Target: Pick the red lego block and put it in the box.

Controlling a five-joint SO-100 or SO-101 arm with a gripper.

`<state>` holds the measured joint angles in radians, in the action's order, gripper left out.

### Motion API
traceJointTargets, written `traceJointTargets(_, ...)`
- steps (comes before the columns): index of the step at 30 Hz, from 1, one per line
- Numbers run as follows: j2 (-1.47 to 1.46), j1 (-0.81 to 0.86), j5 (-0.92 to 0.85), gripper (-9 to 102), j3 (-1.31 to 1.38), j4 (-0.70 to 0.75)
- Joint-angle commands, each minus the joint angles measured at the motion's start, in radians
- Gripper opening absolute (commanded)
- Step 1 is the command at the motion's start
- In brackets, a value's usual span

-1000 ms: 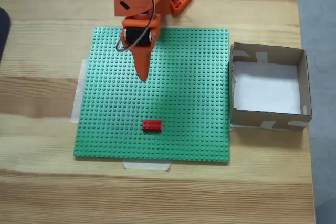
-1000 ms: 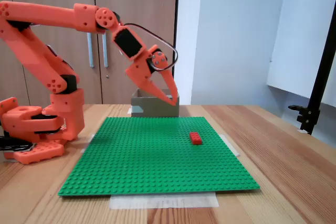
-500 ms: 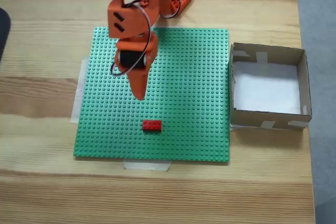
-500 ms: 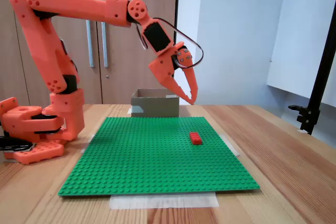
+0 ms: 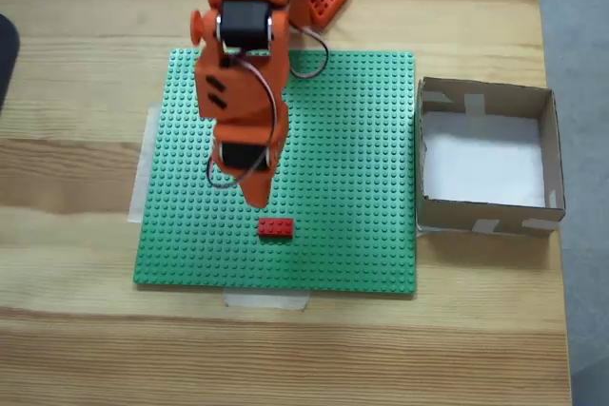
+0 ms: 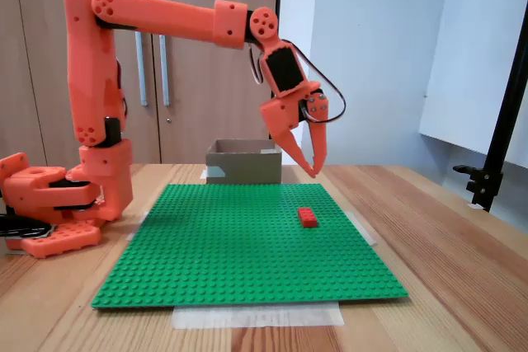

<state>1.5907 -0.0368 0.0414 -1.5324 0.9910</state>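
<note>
In a fixed view from above, the brown cardboard box (image 5: 487,161) sits just beside the right edge of the green baseplate (image 5: 352,168); its white bottom holds nothing. The red lego block (image 5: 276,227) lies on the baseplate near its front edge, well apart from the box. The orange gripper (image 5: 257,199) points at the block, its tip just short of it.

In a fixed view from the side, the gripper (image 6: 314,171) hangs above the red lego block (image 6: 308,217), jaws together. The box (image 6: 243,162) stands behind the baseplate (image 6: 231,245); its inside is hidden.

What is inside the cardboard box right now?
The cardboard box shows a bare white bottom with nothing in it. Its near wall hides a thin strip of floor. The red lego block sits on the green baseplate.
</note>
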Motion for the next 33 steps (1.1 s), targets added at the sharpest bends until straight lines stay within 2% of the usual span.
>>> traceJointTargets(1, -0.046, -0.002, -0.020, -1, 0.117, 0.032)
traceJointTargets(5, -0.114, -0.002, -0.038, -1, 0.178, 0.066)
traceJointTargets(7, -0.144, -0.002, -0.034, 5, 0.201, 0.094)
traceJointTargets(22, -0.282, -0.002, -0.044, 21, 0.256, 0.204)
traceJointTargets(33, -0.337, -0.021, -0.029, 22, 0.259, 0.206)
